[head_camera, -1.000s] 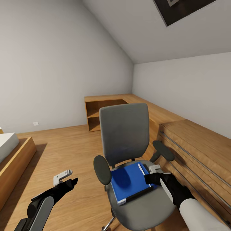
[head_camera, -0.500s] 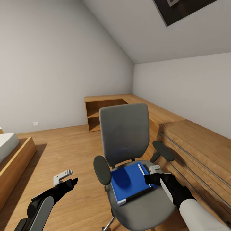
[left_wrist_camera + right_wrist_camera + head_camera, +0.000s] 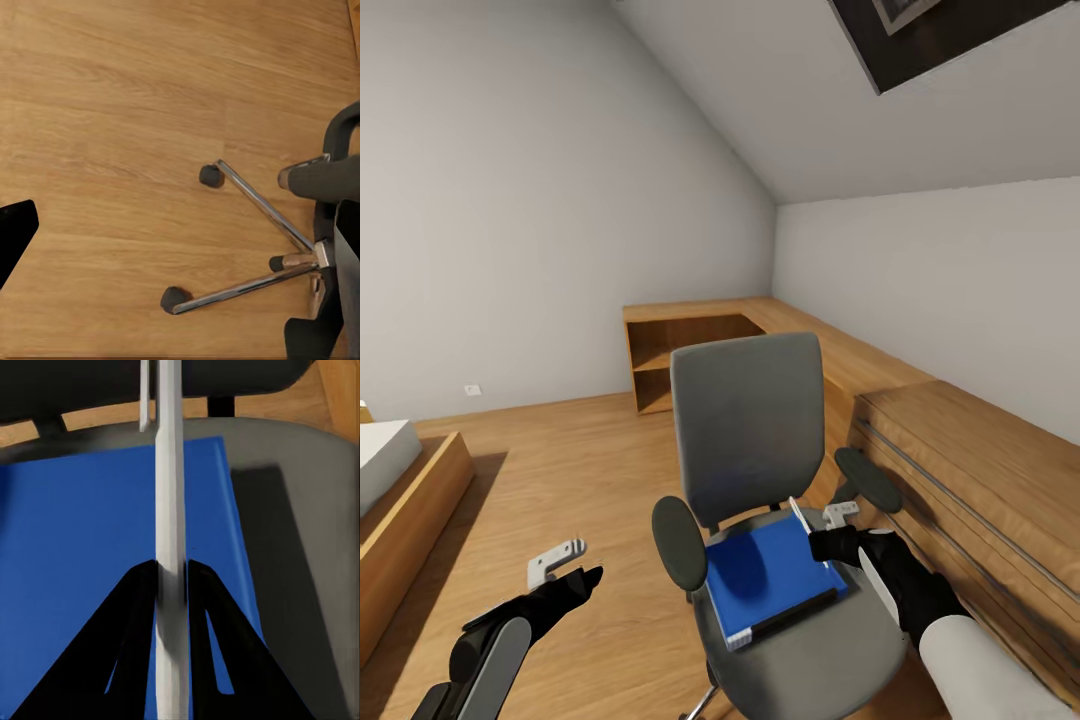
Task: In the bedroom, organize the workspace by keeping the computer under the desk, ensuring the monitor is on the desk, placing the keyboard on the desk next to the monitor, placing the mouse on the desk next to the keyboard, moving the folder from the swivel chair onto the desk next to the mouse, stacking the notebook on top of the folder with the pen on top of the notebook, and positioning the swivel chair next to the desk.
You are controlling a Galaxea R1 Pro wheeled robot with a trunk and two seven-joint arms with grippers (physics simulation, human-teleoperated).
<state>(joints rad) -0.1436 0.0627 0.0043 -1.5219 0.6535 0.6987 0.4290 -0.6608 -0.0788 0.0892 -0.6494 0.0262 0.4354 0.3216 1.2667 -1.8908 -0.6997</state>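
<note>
Blue is the colour of the folder (image 3: 770,572), which lies flat on the seat of the grey chair (image 3: 748,430). A dark strip, likely the notebook (image 3: 792,617), is seen along the folder's near edge, but it cannot be told for sure. The white pen (image 3: 168,547) is held tight in the right pincer (image 3: 172,585), whose two black fingers are closed on it just above the folder. In the head view the pen (image 3: 802,520) is seen tilted at the folder's far right corner.

The left pincer (image 3: 565,570) hangs over the wood floor (image 3: 112,112), well apart from the chair; whether it is wide or narrow cannot be told.

A wooden drawer chest (image 3: 970,470) stands just beside the chair on the right. A low wooden shelf (image 3: 670,355) is set in the far corner. A bed frame (image 3: 405,500) is seen at the left.

The chrome legs (image 3: 255,247) and black casters of the chair are shown by the left wrist view.
</note>
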